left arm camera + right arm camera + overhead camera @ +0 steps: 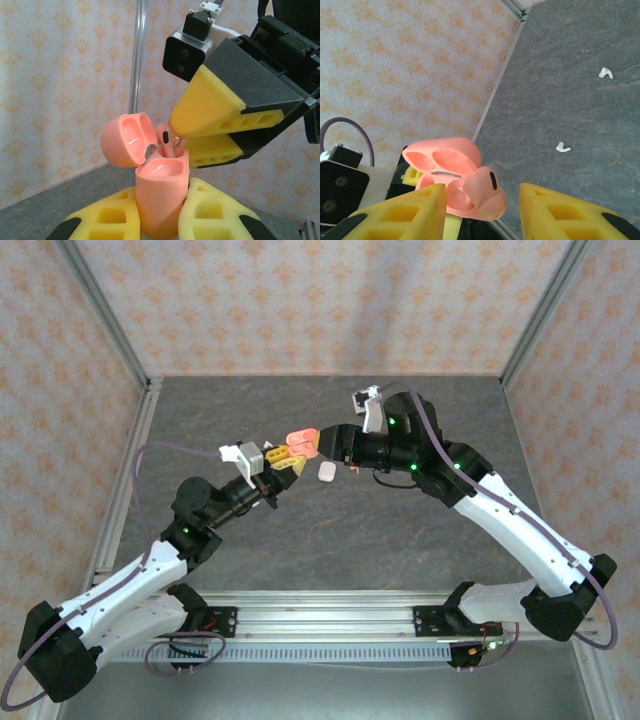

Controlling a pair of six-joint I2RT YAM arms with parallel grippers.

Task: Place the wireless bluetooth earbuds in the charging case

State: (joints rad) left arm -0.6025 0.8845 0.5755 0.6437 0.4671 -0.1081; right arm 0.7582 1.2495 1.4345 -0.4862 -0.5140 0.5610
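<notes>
One coral earbud (166, 137) stem-down in open case (161, 192); left gripper (161, 212) clenched on case; right gripper (482, 190) released, straddling earbud.

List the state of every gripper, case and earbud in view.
Left gripper, shut on pink charging case.
Pink charging case, lid open, held upright.
Pink earbud, stem partly in the case.
Right gripper, open, flanking pink earbud.
White earbuds, loose on table.
White case, on table, apparently closed.
</notes>
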